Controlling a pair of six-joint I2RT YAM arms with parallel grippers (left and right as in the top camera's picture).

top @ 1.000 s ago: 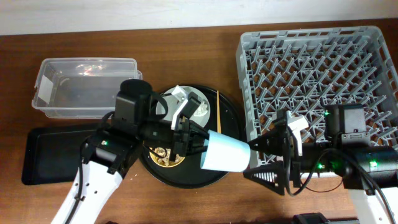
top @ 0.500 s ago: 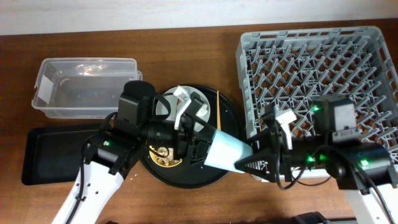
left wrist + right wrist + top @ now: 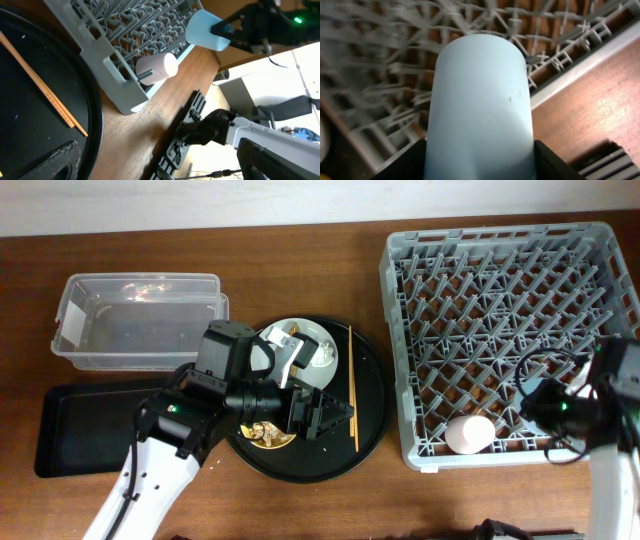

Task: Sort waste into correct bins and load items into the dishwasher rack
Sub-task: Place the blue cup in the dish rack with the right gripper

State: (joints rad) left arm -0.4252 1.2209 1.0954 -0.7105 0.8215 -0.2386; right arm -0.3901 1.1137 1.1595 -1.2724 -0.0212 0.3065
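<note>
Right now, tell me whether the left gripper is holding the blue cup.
No, the blue cup is clamped in the right gripper over at the rack, while the left gripper is open over the round tray.

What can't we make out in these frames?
Overhead: the blue cup only partly shows; right arm sits at the frame edge.
Overhead: yellow bowl contents, mostly under the left arm.
Overhead: left fingers gap, black against the round black tray.
Right wrist: rack blurred at left, the cup blocks most.

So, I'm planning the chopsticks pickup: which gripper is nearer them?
Left. The left gripper sits close beside the chopsticks; the right gripper is far off, over the rack.
</note>
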